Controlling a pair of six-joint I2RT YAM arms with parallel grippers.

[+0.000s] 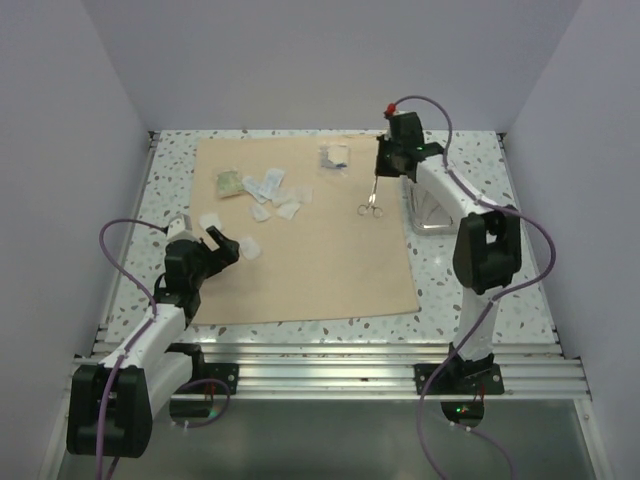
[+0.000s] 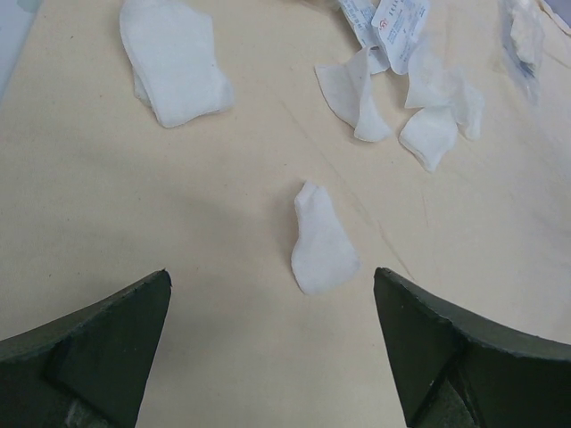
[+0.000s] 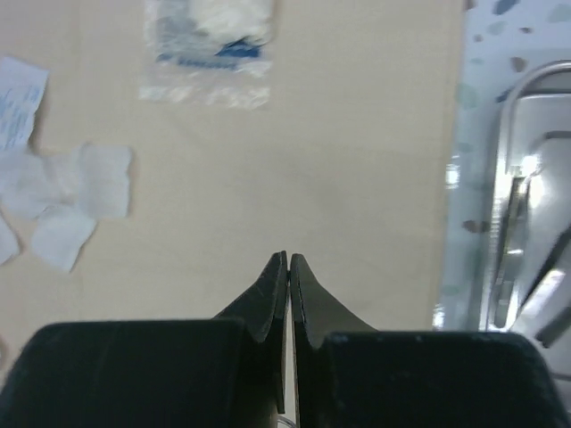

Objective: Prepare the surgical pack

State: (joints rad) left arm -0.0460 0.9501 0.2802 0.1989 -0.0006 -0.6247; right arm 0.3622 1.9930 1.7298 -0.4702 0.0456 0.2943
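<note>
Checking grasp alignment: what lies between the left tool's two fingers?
One small white gauze piece on the wrap sheet, shown in the left wrist view.

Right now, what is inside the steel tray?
Thin metal instruments lie in the steel tray, in the right wrist view, which crops it. From above, the right arm covers most of it.

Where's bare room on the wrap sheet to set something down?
The near half of the wrap sheet is bare, from the left gripper across to the near right corner. There is also a strip between the gauze pieces and the ring-handled instrument in the right gripper. Crowded: far left, with gauze and printed packets, plus the clear packet.
</note>
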